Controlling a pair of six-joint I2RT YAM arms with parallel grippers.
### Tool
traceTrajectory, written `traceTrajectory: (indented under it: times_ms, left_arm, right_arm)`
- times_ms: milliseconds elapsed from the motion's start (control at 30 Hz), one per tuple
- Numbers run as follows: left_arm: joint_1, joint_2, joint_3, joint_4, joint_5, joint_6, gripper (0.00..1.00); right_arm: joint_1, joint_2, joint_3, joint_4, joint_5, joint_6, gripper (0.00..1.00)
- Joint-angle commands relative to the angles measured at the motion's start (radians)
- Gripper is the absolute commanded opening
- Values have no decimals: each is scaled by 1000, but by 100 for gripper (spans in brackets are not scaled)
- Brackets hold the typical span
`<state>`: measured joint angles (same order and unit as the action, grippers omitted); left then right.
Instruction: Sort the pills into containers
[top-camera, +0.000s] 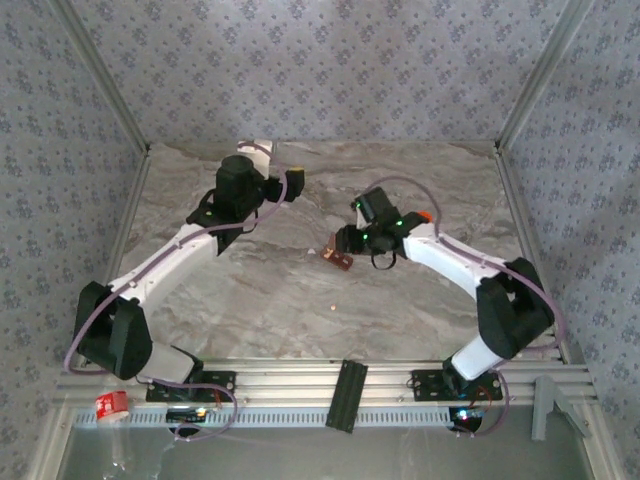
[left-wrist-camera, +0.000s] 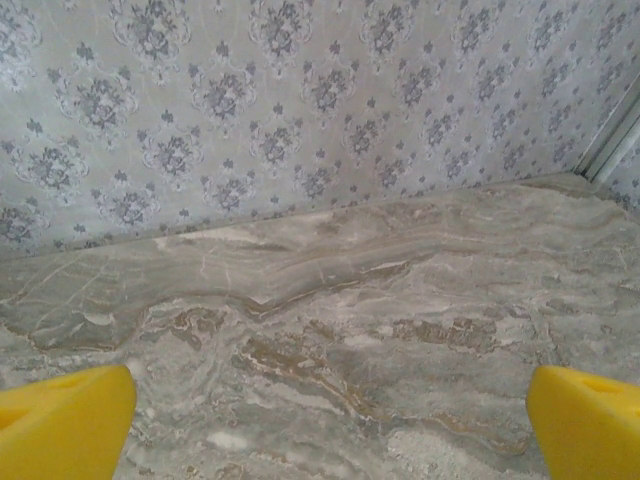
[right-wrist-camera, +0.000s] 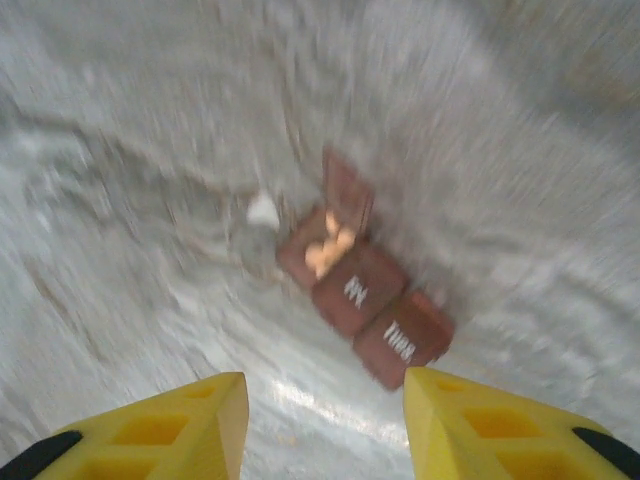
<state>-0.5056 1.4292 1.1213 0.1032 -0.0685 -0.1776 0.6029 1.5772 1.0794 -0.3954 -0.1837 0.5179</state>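
The containers (right-wrist-camera: 375, 295) are a reddish-brown strip of three joined boxes lying on the marble table (right-wrist-camera: 150, 300). The far box has its lid up, with pale tan pills (right-wrist-camera: 328, 248) inside. One whitish pill (right-wrist-camera: 262, 210) lies on the table just left of the strip. This view is blurred by motion. My right gripper (right-wrist-camera: 325, 425) hovers short of the strip with its yellow fingers (right-wrist-camera: 180, 435) apart and nothing between them. From above, the containers (top-camera: 338, 259) sit just left of the right gripper (top-camera: 347, 241), and a lone pill (top-camera: 333, 308) lies nearer the front. My left gripper (left-wrist-camera: 330, 430) is wide open over bare marble at the back (top-camera: 292, 184).
An orange cap (top-camera: 424, 215) peeks out behind the right arm. A black block (top-camera: 347, 395) rests on the front rail, with a red-and-white item (top-camera: 112, 404) at the left and a grey bracket (top-camera: 555, 405) at the right. Wallpapered walls enclose the table.
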Motion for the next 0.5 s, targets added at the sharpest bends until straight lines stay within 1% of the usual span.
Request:
traceTrajectory:
  times_ms: [0,200,333,467]
  left_arm:
    - [6,10,29,-10,-2,-12,100]
    - [7,21,21,-10,-4,-19,100]
    - [7,27,16,-5,-8,-20,100]
    - [9,35,18,-6,-10,-20,100]
  right_arm:
    - [44,34,-26,65,-88,-28,40]
    - [83,92,-43,97,-100,-10,31]
    - [85,133,-51,111,-110,-7,26]
    - [81,168,-63,118,-84,-13,22]
